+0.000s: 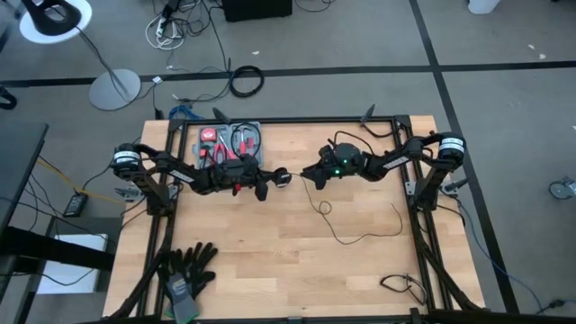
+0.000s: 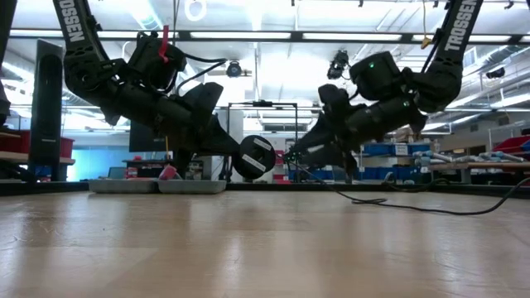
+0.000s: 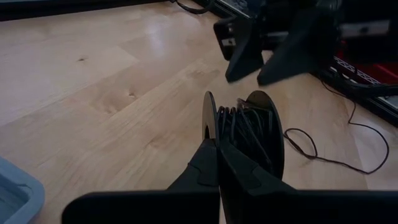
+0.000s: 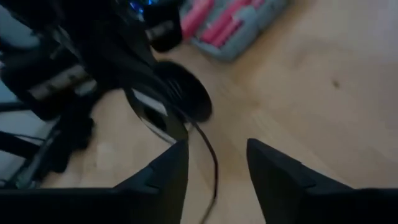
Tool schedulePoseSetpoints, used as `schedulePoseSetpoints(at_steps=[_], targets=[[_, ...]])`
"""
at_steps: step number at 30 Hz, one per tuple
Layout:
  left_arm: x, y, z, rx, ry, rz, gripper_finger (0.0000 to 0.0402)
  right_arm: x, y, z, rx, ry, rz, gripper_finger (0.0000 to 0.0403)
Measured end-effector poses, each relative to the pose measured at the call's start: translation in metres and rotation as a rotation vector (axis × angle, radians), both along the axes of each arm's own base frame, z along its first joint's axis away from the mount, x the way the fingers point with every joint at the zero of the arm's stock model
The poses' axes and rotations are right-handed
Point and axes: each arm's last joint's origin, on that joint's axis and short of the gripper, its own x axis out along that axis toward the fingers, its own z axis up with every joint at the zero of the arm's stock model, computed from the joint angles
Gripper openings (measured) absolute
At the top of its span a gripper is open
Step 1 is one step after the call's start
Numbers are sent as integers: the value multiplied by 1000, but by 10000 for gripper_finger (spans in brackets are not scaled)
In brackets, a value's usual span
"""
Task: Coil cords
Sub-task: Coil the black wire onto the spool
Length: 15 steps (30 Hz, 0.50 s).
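From my remote seat, the near half of the pale wooden counter (image 1: 270, 261) is mostly bare boards, with a pair of black work gloves (image 1: 187, 270) by its front edge, down and left of the round black spool (image 1: 282, 178), and a small tangle of black wire (image 1: 402, 286) near the front right corner.

Mid-counter, the spool is my landmark. My left tool (image 3: 217, 144) is clamped tight on the spool's near disc, holding it up off the boards with the wound turns showing between its two discs. The thin black cord (image 1: 360, 236) runs off the spool's right side, drops to the counter and trails in loose curves below and right of the spool. My right tool (image 4: 216, 160) sits just right of the spool, fingers apart, with the cord passing through the gap between them; I can't tell whether it touches either finger.

Behind the spool, to its left, a grey tray of red-handled hand tools (image 1: 230, 144) lies against the counter's back edge. Black frame rails border the sides. In the low view the arms read "TROSSEN" in white.
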Motion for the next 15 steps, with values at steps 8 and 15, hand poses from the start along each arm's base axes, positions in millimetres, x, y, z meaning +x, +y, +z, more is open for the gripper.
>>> schedulePoseSetpoints(at_steps=[8,15], targets=[[0,0,0,0,0,0,0,0,10,-7,27,70,31,174],[0,0,0,-1,-2,0,0,1,21,-11,48,120,63,148]])
